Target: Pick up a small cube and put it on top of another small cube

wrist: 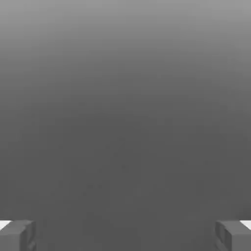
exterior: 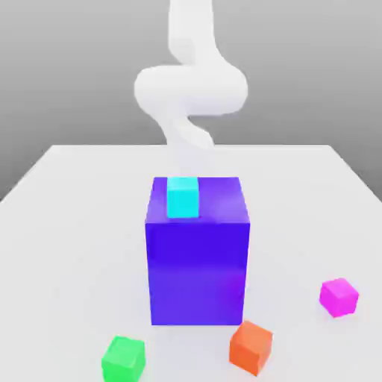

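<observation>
The small magenta cube [exterior: 339, 296] rests on the white table [exterior: 67, 224] near the front, at the exterior view's right. The small green cube [exterior: 123, 358] sits at the front, toward the exterior view's left, well apart from the magenta one. My white arm [exterior: 190, 89] rises at the back of the table, behind the big block and far from both cubes. In the hand view my gripper [wrist: 125, 236] is open, its two grey fingertips [wrist: 17, 236] set wide apart with nothing between them, facing plain grey background.
A big blue-violet block [exterior: 198, 261] stands mid-table between the arm and the small cubes, with a cyan cube [exterior: 182, 197] on its top. A small orange cube [exterior: 251, 345] lies in front of the block, between the green and magenta cubes.
</observation>
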Motion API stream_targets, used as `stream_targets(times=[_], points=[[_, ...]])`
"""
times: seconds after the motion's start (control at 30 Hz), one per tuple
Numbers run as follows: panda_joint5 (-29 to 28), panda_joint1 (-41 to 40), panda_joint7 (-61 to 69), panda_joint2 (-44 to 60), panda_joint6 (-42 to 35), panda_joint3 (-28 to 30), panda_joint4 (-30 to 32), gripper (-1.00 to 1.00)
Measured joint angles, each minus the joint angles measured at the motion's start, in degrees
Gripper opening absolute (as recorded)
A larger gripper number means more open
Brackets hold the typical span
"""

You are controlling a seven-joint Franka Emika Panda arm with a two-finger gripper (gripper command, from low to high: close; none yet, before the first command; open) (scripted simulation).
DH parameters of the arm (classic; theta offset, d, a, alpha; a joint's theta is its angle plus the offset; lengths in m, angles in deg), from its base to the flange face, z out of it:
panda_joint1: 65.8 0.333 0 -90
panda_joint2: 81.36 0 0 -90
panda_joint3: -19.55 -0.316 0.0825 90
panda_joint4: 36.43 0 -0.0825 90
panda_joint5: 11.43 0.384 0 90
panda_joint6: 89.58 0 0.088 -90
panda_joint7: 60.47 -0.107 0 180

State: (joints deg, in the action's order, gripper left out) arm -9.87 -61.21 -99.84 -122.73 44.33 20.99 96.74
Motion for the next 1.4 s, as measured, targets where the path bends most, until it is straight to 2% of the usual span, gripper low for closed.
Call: stream_targets(times=[0.33,0.63,0.8,0.97,1.13,1.17,1.4], points=[[6.6,16.75,26.33,18.18,8.42,3.44,5.57,0.0],[10.21,26.71,48.0,34.08,15.98,1.1,10.52,0.0],[7.71,31.59,56.81,42.48,20.6,-1.54,13.44,0.0],[-0.22,34.64,61.17,50.5,25.46,-1.83,16.14,0.0],[-2.12,35.41,61.37,60.52,33.32,-1.45,14.77,0.0],[-2.04,35.34,61.42,62.25,34.67,-1.53,14.47,-1.0],[-2.15,35.34,61.36,62.47,34.73,-1.53,14.43,-1.0]])
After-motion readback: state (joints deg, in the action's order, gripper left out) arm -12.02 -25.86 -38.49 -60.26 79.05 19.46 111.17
